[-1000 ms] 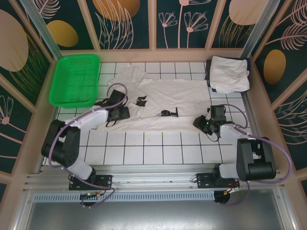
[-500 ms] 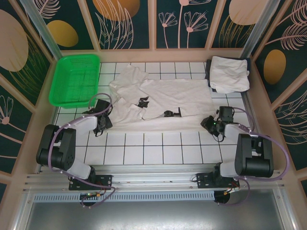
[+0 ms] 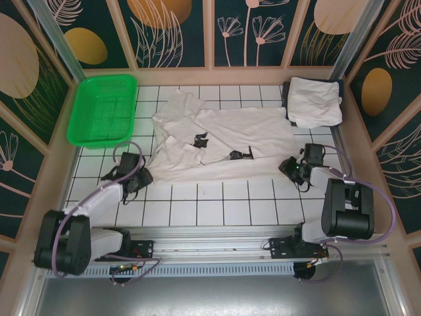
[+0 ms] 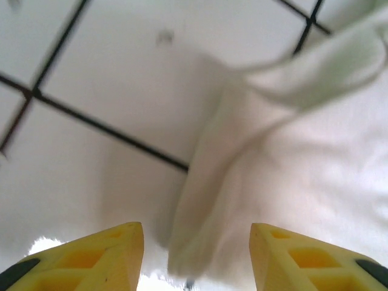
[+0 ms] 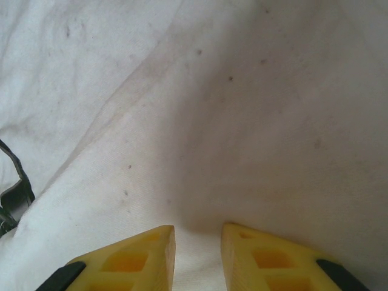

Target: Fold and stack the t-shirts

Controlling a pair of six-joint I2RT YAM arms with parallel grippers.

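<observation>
Top view: crumpled off-white cloth t-shirt [image 3: 230, 135] spread mid-table, folded off-white t-shirt [image 3: 314, 102] laid far right, left gripper [image 3: 139, 178] and right gripper [image 3: 291, 168] placed at near hem corners, left wrist view: yellow fingers [image 4: 109, 248] held spread, hem between, right wrist view: fingers partly open, cloth beneath.

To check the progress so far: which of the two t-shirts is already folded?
The folded t-shirt is the one in the far right corner: a compact, neat bundle. The spread t-shirt lies open and rumpled in the middle.

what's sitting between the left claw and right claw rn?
The spread-out t-shirt: its near hem spans from left claw to right claw, per the top view.
</observation>
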